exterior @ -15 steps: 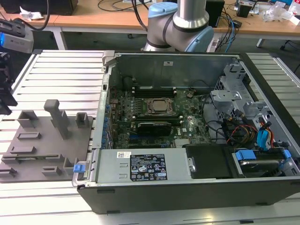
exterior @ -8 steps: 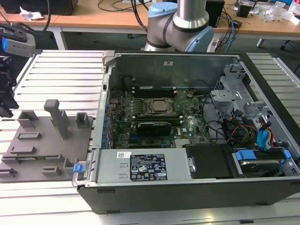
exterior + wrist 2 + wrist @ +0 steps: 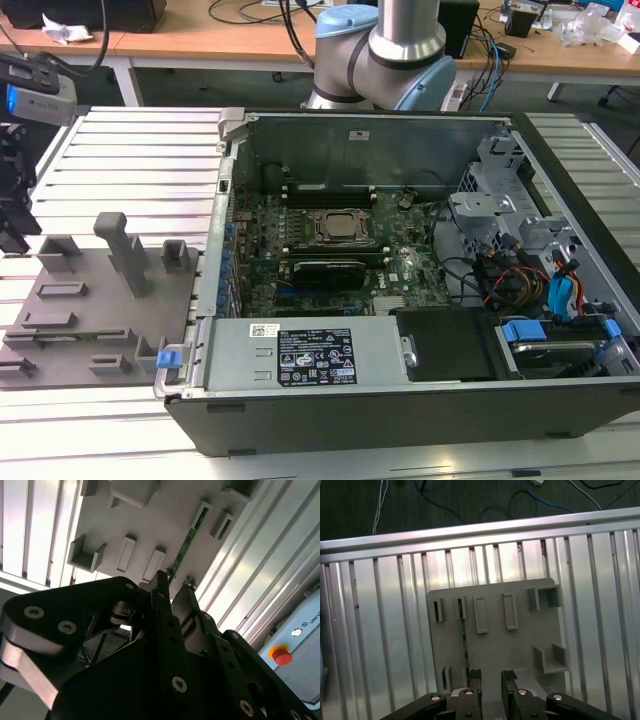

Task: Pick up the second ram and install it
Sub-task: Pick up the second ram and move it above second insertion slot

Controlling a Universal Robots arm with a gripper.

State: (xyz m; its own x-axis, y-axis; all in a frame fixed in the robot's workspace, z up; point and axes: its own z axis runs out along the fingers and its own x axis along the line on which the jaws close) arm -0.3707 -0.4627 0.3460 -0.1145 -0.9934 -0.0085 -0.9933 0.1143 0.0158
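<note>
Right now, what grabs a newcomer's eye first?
The open computer case with its motherboard bared, at the exterior view's centre and right. On the exterior view's left sits the grey tray; in the first wrist view the gripper hangs open over it, beside the green ram stick standing on edge.

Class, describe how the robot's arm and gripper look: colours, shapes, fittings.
The arm is a silver-grey tube with rounded light-blue joint caps. The gripper is black: two narrow, flat fingers on angular link plates, joined by round silver screw heads.
</note>
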